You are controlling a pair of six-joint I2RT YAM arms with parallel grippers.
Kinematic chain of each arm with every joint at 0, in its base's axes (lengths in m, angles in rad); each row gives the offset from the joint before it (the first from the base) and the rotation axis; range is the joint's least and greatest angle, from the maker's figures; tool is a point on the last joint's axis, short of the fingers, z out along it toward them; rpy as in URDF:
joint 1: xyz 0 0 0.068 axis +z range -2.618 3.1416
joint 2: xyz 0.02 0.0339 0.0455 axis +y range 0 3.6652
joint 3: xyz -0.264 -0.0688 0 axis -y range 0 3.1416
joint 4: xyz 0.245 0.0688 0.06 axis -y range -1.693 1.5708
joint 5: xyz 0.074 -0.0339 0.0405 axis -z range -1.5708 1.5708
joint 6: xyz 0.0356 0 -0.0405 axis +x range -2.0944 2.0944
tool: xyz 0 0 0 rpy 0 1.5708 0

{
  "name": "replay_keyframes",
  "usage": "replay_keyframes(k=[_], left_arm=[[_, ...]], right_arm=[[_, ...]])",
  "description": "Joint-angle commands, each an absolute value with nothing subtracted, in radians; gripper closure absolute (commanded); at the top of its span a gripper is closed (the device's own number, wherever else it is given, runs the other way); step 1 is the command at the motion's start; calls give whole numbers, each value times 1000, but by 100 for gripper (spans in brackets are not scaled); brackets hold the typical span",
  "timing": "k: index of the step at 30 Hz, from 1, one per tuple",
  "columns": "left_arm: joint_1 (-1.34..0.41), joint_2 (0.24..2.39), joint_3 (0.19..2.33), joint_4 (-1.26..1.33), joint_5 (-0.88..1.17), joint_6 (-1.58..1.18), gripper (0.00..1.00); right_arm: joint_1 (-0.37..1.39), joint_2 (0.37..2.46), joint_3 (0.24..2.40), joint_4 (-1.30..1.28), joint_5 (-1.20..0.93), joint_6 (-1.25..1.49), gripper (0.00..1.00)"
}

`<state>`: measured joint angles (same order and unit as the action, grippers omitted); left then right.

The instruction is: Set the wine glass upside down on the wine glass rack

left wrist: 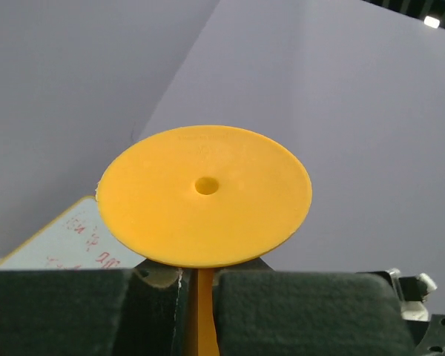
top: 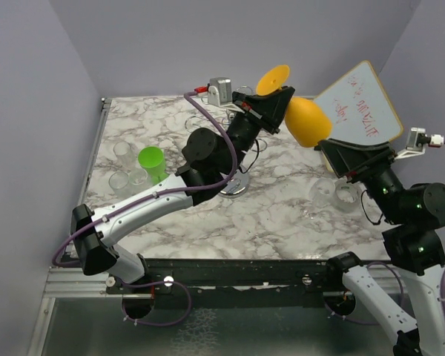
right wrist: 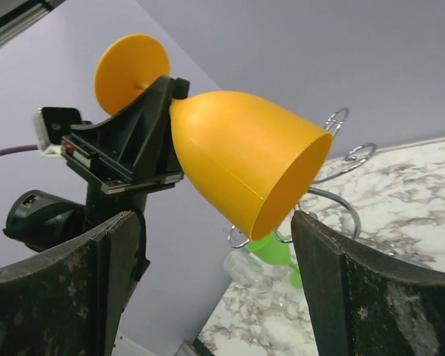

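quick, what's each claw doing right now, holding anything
left claw: shut on the stem of the orange plastic wine glass
right claw: open, holding nothing

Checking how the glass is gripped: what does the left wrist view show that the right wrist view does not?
Only left wrist: the wine glass foot face-on, its stem pinched in the left claw, a whiteboard corner. Only right wrist: the bowl and open mouth, the right claw open either side of it, the wine glass rack's chrome curls, a green cup, the marble table. Both: the orange glass, held by the left claw.
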<state>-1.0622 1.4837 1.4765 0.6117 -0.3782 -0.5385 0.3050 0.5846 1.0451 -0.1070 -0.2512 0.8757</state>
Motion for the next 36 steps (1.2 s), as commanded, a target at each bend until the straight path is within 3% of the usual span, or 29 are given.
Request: replay_keyframes(k=[1,11,21,26,36], left_arm=[[-1063,1479,1514,641,-188,-263,100],[-1063,1446,1472,576,56,-31,100],[-1063,1406,1393,549,265,154,100],[-1063,1402,1377,538,348,179,100],[-1063,1371,1331,523,329,246,100]], right_arm=[[308,537,1106,-342,-108,777,11],[308,611,1271,-353,-236,713,11],[308,737,1353,-270,-484,896,22],[308,792,1401,-331,-518,908,44],[308,817,1398,-384,-541,960,84]])
